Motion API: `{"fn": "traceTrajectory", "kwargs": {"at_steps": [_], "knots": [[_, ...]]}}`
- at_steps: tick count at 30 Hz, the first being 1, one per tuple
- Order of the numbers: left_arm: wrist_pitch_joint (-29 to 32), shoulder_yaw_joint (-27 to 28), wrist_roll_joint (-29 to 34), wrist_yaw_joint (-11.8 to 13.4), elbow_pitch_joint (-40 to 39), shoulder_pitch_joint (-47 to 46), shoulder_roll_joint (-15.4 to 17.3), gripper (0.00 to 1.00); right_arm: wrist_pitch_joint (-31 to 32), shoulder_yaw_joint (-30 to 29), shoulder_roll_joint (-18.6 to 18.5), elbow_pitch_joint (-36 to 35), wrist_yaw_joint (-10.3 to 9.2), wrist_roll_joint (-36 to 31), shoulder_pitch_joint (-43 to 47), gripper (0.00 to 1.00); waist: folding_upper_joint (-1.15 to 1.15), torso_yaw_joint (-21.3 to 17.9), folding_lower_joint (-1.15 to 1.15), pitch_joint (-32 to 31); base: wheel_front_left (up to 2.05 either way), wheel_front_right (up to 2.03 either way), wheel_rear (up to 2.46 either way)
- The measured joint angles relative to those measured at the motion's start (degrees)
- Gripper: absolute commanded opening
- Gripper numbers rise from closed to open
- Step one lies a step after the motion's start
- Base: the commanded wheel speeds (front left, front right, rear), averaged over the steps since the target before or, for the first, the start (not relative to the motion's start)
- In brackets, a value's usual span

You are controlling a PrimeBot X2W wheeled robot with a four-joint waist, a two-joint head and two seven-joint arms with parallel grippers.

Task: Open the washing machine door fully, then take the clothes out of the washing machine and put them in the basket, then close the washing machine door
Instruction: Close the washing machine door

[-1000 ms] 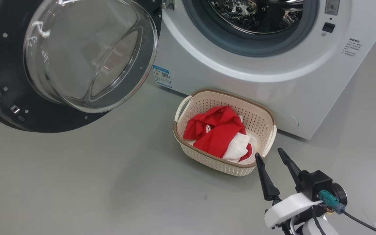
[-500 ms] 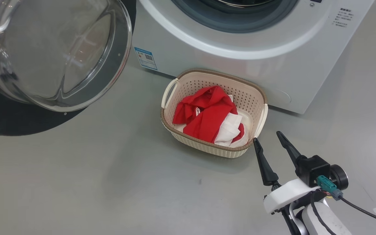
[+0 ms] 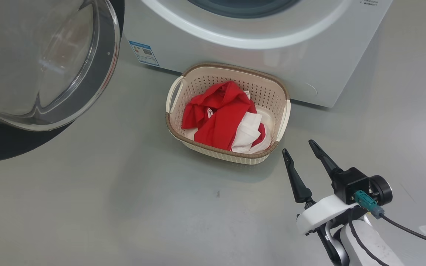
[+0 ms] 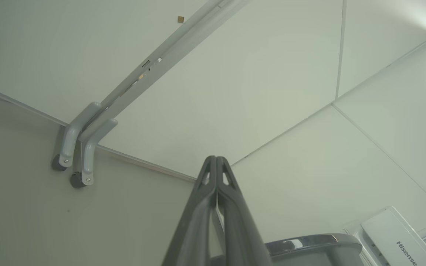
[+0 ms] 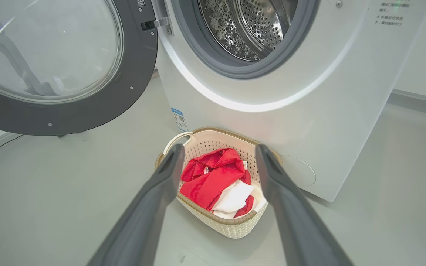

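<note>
The soft red-and-white clothes (image 3: 220, 118) lie in the cream perforated basket (image 3: 231, 67) before the white washing machine (image 3: 235, 55). Your right claw (image 3: 298, 146) gapes empty, left claw (image 4: 216, 159) pinched shut; next, close the black-rimmed glass door (image 3: 31, 62).

Basket (image 3: 235, 158) was matt perforated plastic; clothes (image 3: 216, 122) were soft cloth; drum (image 5: 257, 22) was shiny perforated steel; door (image 3: 43, 62) was glossy, smooth glass.

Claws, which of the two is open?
The right claw, fingers spread wide near the basket; the left claw has its fingers pressed together.
</note>
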Motion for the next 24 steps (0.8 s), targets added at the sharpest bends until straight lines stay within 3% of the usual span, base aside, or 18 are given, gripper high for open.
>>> {"fn": "traceTrajectory", "kwargs": {"at_steps": [7, 14, 19, 24], "knots": [[6.83, 2.27, -5.03, 5.27, 7.57, -5.41, 1.62, 0.0, -0.01, 0.02, 0.01, 0.3, -0.11, -0.23, -1.18, 1.0, 0.0, -0.71, 0.0, 1.23, 0.0, 0.0, 0.0], [6.97, 8.32, -8.34, 12.02, 14.34, -10.27, 3.08, 0.0, -0.01, 0.11, 0.1, 0.74, -0.49, -0.23, -1.59, 1.0, 0.0, -1.02, 0.0, 1.53, 0.0, 0.0, 0.0], [7.77, 10.53, -10.34, 12.71, 17.71, -13.28, 3.53, 0.0, -0.01, 0.16, 0.14, 1.01, -0.49, -0.23, -1.73, 1.0, 0.0, -1.32, 0.0, 1.61, 0.0, 0.0, 0.0], [10.43, 8.03, -10.2, 12.72, 19.62, -14.04, 4.03, 0.0, -0.02, 0.25, 0.21, 1.38, -0.49, -0.23, -2.29, 1.0, 0.0, -1.63, 0.0, 1.68, 0.0, 0.0, 0.0]]}}
